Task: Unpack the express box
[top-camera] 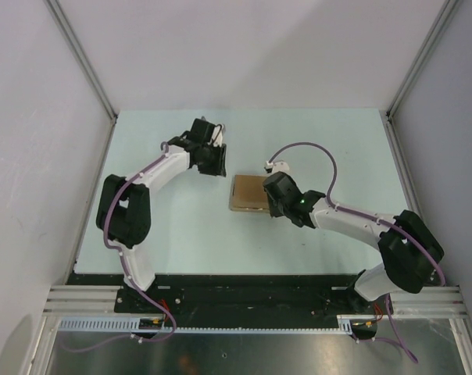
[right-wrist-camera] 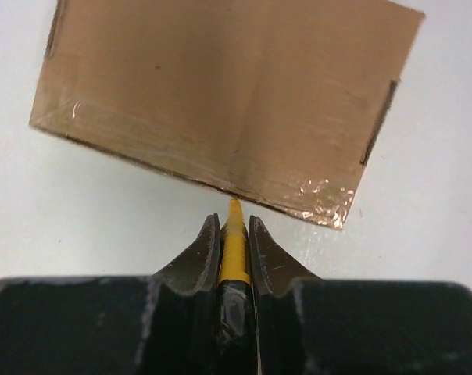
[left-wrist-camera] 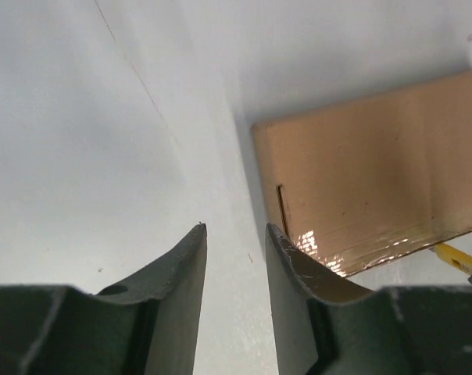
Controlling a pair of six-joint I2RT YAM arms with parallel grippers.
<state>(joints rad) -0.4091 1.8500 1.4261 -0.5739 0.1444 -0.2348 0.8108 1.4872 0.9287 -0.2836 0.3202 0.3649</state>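
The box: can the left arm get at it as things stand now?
Probably yes. The open left hand is close beside the box, and nothing lies between them.

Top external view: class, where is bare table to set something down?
Bare table lies toward the far-right corner, and nearer than the express box, between both arms. Crowded: mid-table, where the left gripper and the right gripper, holding the utility knife, flank the box.

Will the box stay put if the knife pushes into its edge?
Probably slides: the box lies flat, unheld, on smooth table. Likely light and thin-walled, so it may dent. Glossy tape could let the knife skid.
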